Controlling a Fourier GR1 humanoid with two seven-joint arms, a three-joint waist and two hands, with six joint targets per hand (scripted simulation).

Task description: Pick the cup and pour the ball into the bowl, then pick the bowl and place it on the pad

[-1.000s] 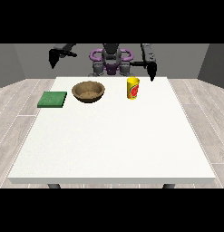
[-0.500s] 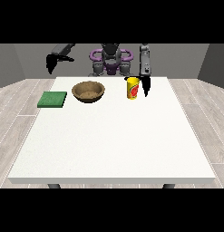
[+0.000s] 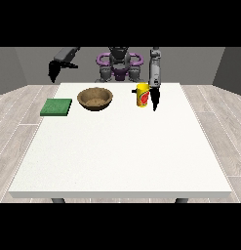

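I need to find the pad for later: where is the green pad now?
In the front view the green pad lies near the table's far left edge, just left of the brown bowl.

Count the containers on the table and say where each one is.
2. The brown bowl sits left of center near the far edge; the yellow cup stands to its right, beside the hand at the view's right.

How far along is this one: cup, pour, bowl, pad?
Nothing finished. The cup stands upright on the table, ungrasped. The hand at the view's right hangs beside it. The bowl sits off the green pad. Grasp, pour and placement remain.
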